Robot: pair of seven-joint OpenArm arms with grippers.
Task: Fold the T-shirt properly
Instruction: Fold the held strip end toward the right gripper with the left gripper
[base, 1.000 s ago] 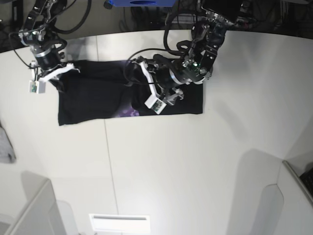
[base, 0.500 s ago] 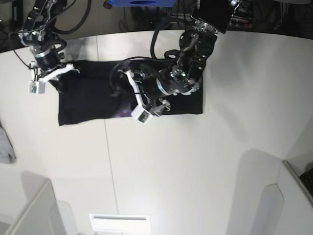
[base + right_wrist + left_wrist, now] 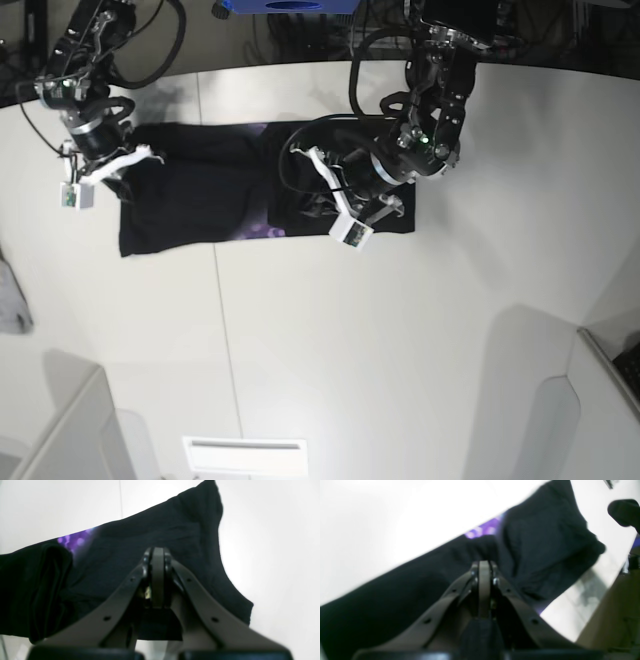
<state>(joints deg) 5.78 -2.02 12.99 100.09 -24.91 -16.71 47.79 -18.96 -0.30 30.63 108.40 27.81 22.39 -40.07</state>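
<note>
The black T-shirt (image 3: 200, 195) lies as a long folded band across the far half of the white table (image 3: 400, 330), with a patch of purple print (image 3: 265, 232) at its near edge. My left gripper (image 3: 318, 190) hovers over the band's right half, and in the left wrist view this left gripper (image 3: 483, 565) is shut above the T-shirt (image 3: 545, 542), no cloth showing between its pads. My right gripper (image 3: 125, 172) sits at the band's left end. The right wrist view shows that right gripper (image 3: 157, 551) shut too, high over the T-shirt (image 3: 150, 527).
A grey object (image 3: 12, 300) pokes in at the left edge. Near the bottom edge lies a white slotted piece (image 3: 245, 455). Grey panels stand at the bottom left (image 3: 60, 430) and at the right (image 3: 600, 400). Cables and a blue item (image 3: 285, 5) crowd the table's back.
My left gripper has gone from open to shut, and its arm swung left and then back right over the shirt. The right arm shifted slightly. The shirt lies about as before.
</note>
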